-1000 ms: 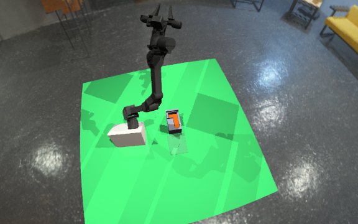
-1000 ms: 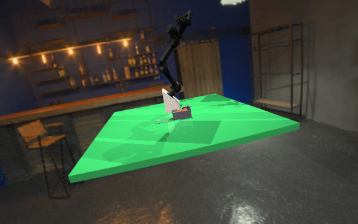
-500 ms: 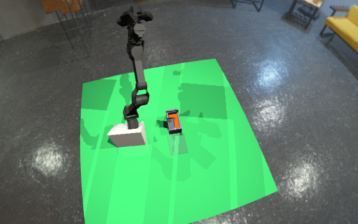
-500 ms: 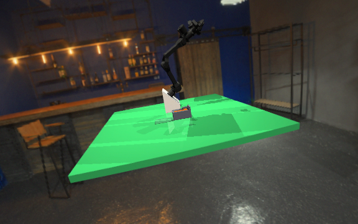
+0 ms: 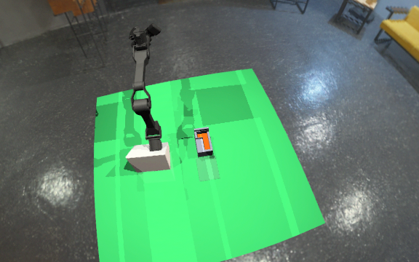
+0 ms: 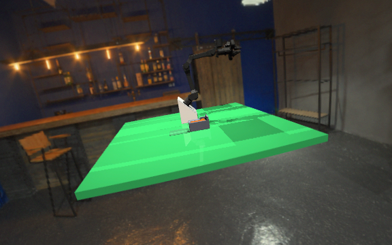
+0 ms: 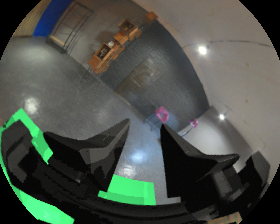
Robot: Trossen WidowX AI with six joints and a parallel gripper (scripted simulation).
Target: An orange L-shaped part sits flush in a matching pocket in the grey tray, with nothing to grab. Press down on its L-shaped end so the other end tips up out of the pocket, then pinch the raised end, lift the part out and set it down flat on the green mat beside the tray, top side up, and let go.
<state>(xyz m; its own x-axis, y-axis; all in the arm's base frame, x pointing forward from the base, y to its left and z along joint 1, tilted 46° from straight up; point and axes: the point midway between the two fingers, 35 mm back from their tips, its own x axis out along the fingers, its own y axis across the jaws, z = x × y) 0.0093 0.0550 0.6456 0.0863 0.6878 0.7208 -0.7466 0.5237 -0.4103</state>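
The orange L-shaped part lies in the pocket of the grey tray; no raised end shows. Its wider end is at the tray's far end in the top view, by a dark raised edge. A faint green mat lies against the tray's opposite end. My gripper is partly open with nothing between its fingers. It is high above and well away from the tray, out past the table's far edge in the top view. The part and tray are out of the wrist view.
The arm stands on a white block beside the tray. The green table top carries both and ends in open edges above the floor. A yellow sofa and a bar stool are in the surrounding room.
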